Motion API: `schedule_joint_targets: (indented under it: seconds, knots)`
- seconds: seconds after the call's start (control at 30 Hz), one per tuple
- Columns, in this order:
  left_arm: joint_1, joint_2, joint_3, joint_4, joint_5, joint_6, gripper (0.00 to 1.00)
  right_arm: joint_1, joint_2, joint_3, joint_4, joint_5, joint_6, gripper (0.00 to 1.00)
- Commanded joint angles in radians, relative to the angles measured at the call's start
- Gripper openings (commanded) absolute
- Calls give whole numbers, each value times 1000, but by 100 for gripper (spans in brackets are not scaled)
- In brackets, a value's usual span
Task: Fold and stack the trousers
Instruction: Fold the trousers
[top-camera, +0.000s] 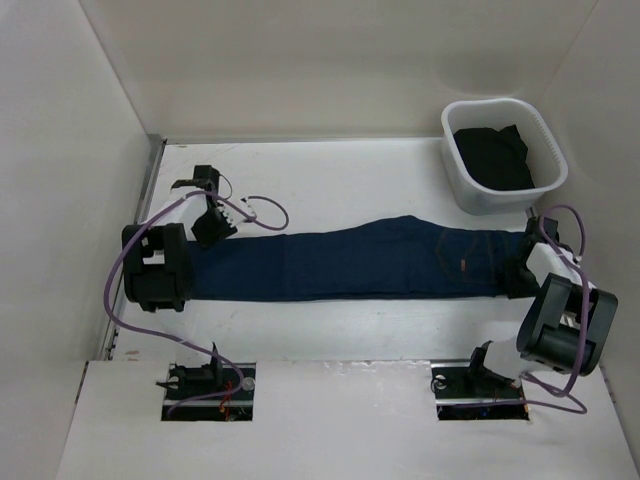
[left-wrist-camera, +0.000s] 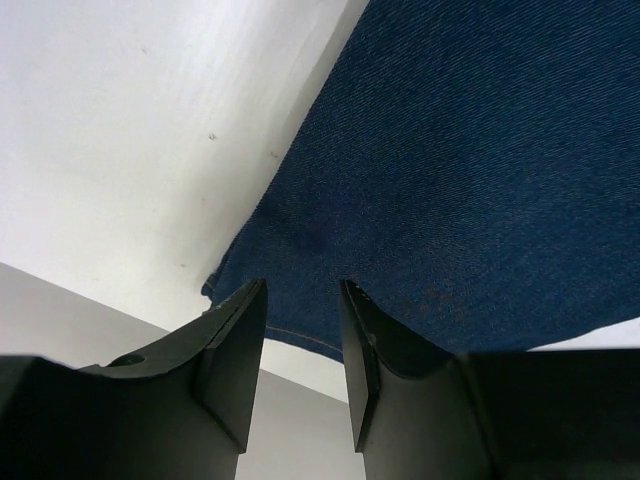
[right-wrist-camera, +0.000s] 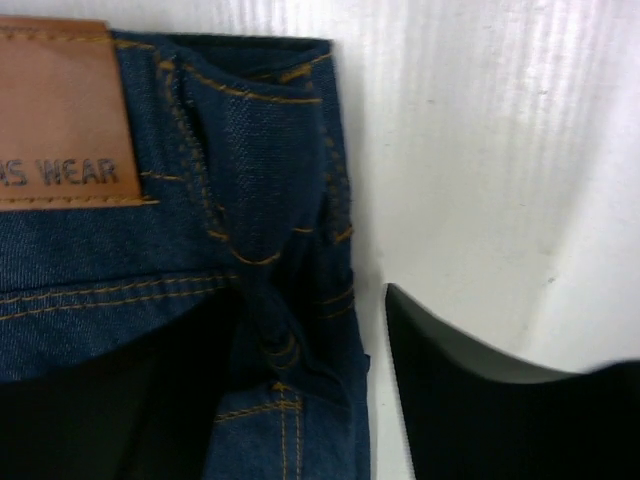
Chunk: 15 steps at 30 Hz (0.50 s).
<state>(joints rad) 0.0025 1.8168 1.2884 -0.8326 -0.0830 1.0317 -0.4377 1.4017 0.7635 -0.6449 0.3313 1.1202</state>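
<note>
The trousers (top-camera: 350, 265) lie flat across the table in one long strip, legs together, hem to the left and waistband to the right. My left gripper (top-camera: 188, 268) sits at the hem end. In the left wrist view its jaws stand apart (left-wrist-camera: 302, 290), just short of the hem of the trousers (left-wrist-camera: 450, 180), with nothing between them. My right gripper (top-camera: 518, 272) is at the waistband. In the right wrist view it is open (right-wrist-camera: 310, 300) and straddles the waistband's corner of the trousers (right-wrist-camera: 250, 120), one finger over the denim, the other finger (right-wrist-camera: 470, 400) on the bare table. A tan leather patch (right-wrist-camera: 60, 110) shows.
A white basket (top-camera: 455, 150) stands at the back right, close behind the waistband, with a dark garment (top-camera: 495, 155) inside. White walls enclose the table (top-camera: 330, 190) on the left, back and right. A raised white ledge runs along the near edge.
</note>
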Motion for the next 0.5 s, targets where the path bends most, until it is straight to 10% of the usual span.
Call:
schedule_joint_targets:
  seconds: [0.0,0.33,0.47]
  knots:
    - [20,13,32,7,8,-7,33,6,19,34,37,-15,26,60]
    - [89,-4,32,7,-14,-4,33,-11,-13,0,71,-49,13,3]
    - [104,-43,31,4,-14,-5,33,-13,-78,-20,97,-31,-22,0]
